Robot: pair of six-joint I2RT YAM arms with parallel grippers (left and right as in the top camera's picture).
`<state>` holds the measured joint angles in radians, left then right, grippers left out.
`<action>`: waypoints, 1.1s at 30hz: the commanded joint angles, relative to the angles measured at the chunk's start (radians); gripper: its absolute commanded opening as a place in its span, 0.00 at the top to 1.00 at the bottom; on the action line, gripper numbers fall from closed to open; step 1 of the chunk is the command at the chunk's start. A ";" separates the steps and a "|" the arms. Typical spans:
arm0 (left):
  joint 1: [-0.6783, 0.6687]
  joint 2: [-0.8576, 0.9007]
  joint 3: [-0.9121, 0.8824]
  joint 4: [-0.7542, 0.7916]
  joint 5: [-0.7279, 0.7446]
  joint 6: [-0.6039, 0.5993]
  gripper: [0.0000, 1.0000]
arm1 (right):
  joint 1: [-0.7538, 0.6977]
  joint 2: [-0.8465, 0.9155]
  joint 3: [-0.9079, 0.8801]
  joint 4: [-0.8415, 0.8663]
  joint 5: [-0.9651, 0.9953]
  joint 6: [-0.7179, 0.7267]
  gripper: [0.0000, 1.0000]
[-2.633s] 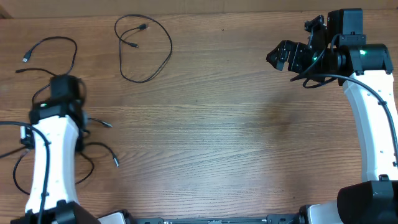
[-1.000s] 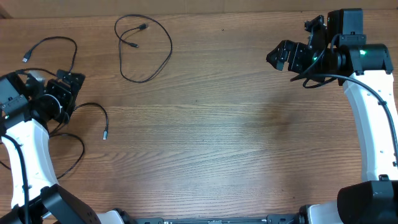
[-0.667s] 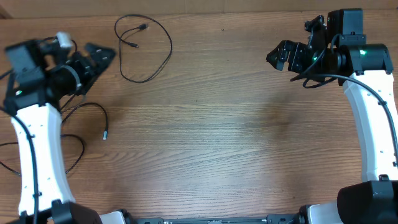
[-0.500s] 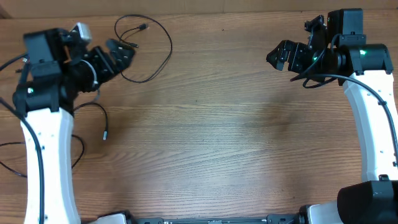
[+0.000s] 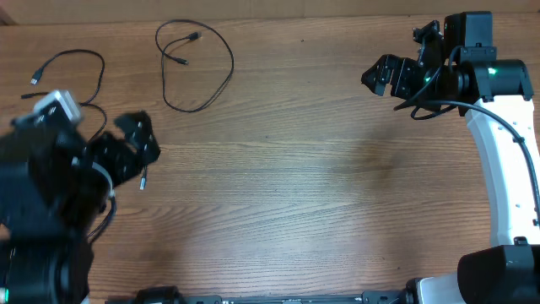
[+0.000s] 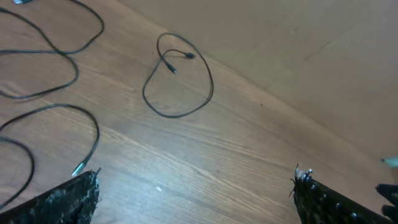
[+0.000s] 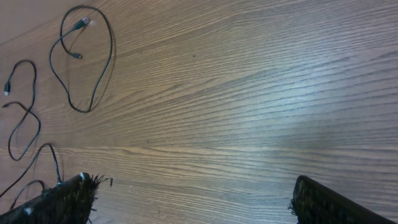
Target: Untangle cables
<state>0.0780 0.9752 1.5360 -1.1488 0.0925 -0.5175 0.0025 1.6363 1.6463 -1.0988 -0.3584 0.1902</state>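
- As the left gripper (image 5: 142, 142) hangs spread and empty, the far-left cable (image 5: 74, 53) and near cable (image 6: 97, 134) lie beside it.
- Looped cable (image 5: 231, 66) rests apart, farther back.
- Right gripper (image 5: 378, 74) wide, empty, well right.
- Untangling looks nearly done; next, check the left pair for crossings.

The left arm (image 5: 46, 198) looms blurred at the near left, its left gripper (image 5: 141, 142) spread wide and pointing right – the right arm (image 5: 506, 169) reaches along the far right edge, right gripper (image 5: 377, 76) equally wide, aimed left.
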 commanded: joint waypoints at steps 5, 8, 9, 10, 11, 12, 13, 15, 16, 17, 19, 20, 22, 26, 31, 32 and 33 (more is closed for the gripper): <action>-0.006 -0.098 0.004 -0.100 -0.040 -0.052 0.00 | 0.004 -0.005 -0.004 0.006 0.006 0.004 0.00; -0.006 -0.108 0.004 -0.180 -0.048 -0.051 0.00 | 0.004 -0.005 -0.004 0.006 0.006 0.004 0.00; -0.006 -0.107 0.004 -0.207 -0.048 -0.051 0.00 | 0.004 -0.005 -0.004 0.006 0.006 0.004 0.00; -0.006 -0.105 0.004 -0.240 -0.048 -0.051 0.00 | 0.004 -0.005 -0.004 0.006 0.006 0.004 0.00; -0.006 -0.105 0.004 -0.271 -0.048 -0.051 0.00 | 0.004 -0.005 -0.004 0.006 0.006 0.004 0.00; -0.006 -0.104 0.004 -0.300 -0.048 -0.051 0.00 | 0.004 -0.005 -0.004 0.006 0.006 0.004 0.00; -0.006 -0.104 0.004 -0.323 -0.048 -0.051 0.01 | 0.004 -0.005 -0.004 0.006 0.006 0.004 0.00; -0.006 -0.103 0.004 -0.368 -0.048 -0.051 0.00 | 0.004 -0.005 -0.004 0.006 0.006 0.004 0.00; -0.006 -0.103 0.004 -0.383 -0.048 -0.051 0.01 | 0.004 -0.005 -0.004 0.006 0.006 0.004 0.00; -0.006 -0.103 0.004 -0.394 -0.048 -0.051 0.00 | 0.004 -0.005 -0.004 0.006 0.006 0.004 0.00; -0.006 -0.103 0.004 -0.410 -0.048 -0.051 0.00 | 0.004 -0.005 -0.004 0.006 0.006 0.004 0.00; -0.006 -0.103 0.004 -0.414 -0.048 -0.051 0.00 | 0.004 -0.005 -0.004 0.006 0.006 0.004 0.00; -0.006 -0.103 0.004 -0.414 -0.048 -0.051 0.01 | 0.004 -0.005 -0.004 0.006 0.006 0.004 0.00; -0.006 -0.103 0.004 -0.414 -0.048 -0.051 0.01 | 0.004 -0.005 -0.004 0.006 0.006 0.004 0.00; -0.056 -0.098 0.004 -0.415 -0.048 -0.051 0.01 | 0.004 -0.005 -0.004 0.006 0.006 0.004 0.00; -0.055 -0.098 0.004 -0.414 -0.049 -0.051 0.00 | 0.004 -0.005 -0.004 0.006 0.006 0.004 0.00; -0.053 -0.098 0.003 -0.415 -0.048 -0.051 0.00 | 0.004 -0.005 -0.004 0.006 0.006 0.004 0.00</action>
<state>0.0319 0.8715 1.5360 -1.5608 0.0586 -0.5526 0.0025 1.6363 1.6463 -1.0988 -0.3584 0.1905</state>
